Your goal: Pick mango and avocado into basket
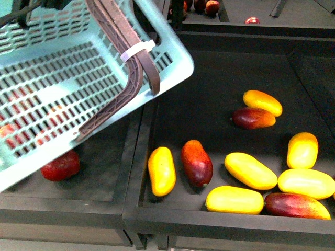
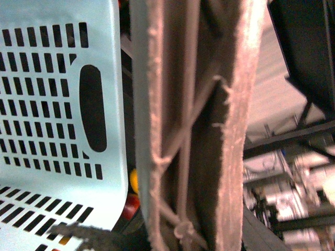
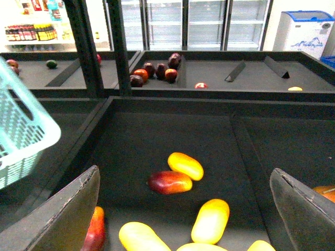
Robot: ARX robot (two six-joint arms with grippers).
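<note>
You are only starting: the basket [image 1: 175,57] is hanging tilted at 10 o'clock, and no fruit seems to be lying inside. The mango [image 1: 162,170] is waiting at 6 o'clock in the black bin [image 1: 209,83]. Your right pincer [image 3: 184,170] is hovering released and empty. The left pincer is closed on the basket handle [image 2: 188,125], which is filling its camera. The avocado is maybe the small green fruit [image 3: 51,64] in a far bin.
</note>
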